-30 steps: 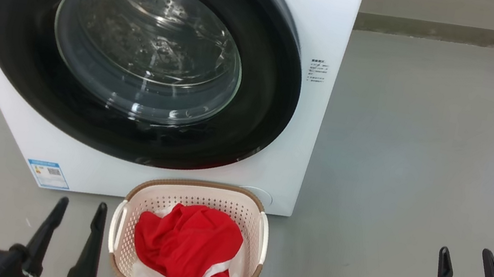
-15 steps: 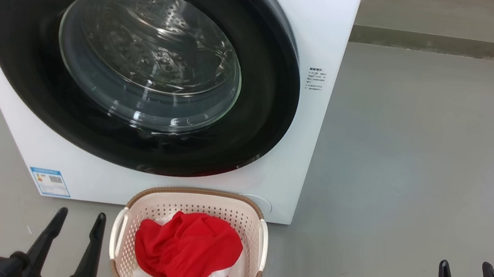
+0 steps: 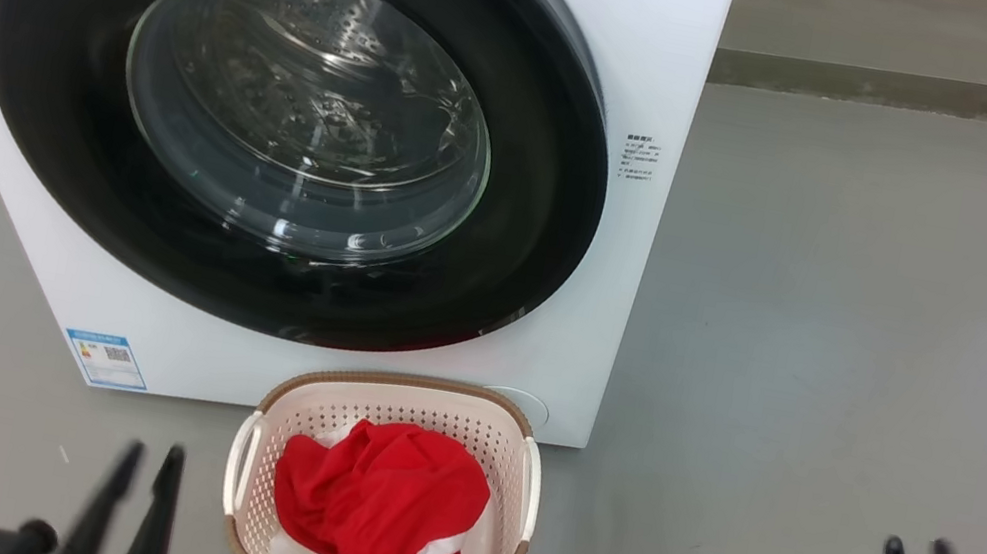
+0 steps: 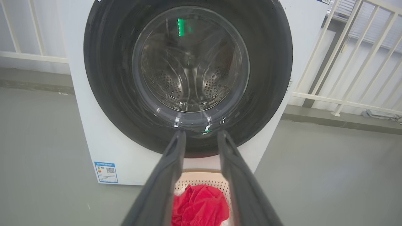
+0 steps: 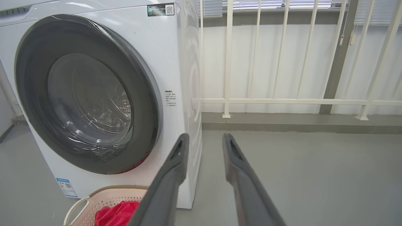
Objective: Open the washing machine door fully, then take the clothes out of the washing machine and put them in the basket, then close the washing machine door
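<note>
Head view: washing machine door (image 3: 295,105) shut, clothes (image 3: 378,500) in the basket (image 3: 393,383); left gripper (image 3: 155,451) and right gripper (image 3: 918,545) part-open, empty. Task looks done; just back away.

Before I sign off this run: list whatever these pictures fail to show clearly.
- Head view: left gripper and right gripper, motion-blurred, wrists cut by the bottom edge.
- Head view: printed text and blue label on the washing machine, too small to read.
- Head view: basket bottom, covered by the clothes.
</note>
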`<state>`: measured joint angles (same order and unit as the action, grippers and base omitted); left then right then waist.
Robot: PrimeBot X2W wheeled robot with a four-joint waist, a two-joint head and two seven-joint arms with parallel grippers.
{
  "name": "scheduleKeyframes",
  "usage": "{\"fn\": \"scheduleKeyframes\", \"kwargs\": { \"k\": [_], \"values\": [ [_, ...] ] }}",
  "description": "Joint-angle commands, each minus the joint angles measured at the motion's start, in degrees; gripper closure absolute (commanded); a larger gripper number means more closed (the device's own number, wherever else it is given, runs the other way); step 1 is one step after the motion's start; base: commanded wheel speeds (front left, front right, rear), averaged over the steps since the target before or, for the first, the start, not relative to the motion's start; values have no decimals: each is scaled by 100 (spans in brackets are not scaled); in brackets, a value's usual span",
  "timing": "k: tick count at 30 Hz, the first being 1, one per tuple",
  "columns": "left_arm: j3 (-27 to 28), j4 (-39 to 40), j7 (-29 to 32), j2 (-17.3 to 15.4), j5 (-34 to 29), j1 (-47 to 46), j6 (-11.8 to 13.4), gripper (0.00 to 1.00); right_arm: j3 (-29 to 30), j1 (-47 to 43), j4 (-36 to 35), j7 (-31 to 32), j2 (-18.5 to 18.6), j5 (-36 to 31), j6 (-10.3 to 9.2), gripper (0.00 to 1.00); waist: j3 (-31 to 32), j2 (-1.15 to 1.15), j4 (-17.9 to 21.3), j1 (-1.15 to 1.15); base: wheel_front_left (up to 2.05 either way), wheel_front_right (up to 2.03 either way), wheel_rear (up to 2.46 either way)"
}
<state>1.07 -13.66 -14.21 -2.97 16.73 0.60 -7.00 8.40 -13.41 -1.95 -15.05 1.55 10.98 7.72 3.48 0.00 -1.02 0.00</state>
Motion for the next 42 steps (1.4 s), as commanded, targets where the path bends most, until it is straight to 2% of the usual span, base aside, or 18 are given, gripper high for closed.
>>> {"fn": "scheduleKeyframes", "kwargs": {
  "k": [1,5,9,14,42],
  "values": [
    [0,-15,4,5,5,6,0,100,-1,-1,16,0,-4,4,0,100,0,0,0,0,0,0,0],
    [15,-137,71,41,161,34,-1,100,-25,19,156,37,-28,183,-1,100,-6,0,3,1,0,0,0],
    [35,-128,141,40,403,15,-3,100,-42,77,195,96,-11,455,-1,100,-7,0,5,13,0,0,0],
    [47,-119,215,39,707,-6,-4,100,-65,158,259,170,8,794,-2,100,-32,0,9,1,0,0,0],
    [158,-94,649,32,2337,-163,-15,100,-162,586,577,588,87,2595,-7,100,-113,0,32,0,0,0,0]
  ]
}}
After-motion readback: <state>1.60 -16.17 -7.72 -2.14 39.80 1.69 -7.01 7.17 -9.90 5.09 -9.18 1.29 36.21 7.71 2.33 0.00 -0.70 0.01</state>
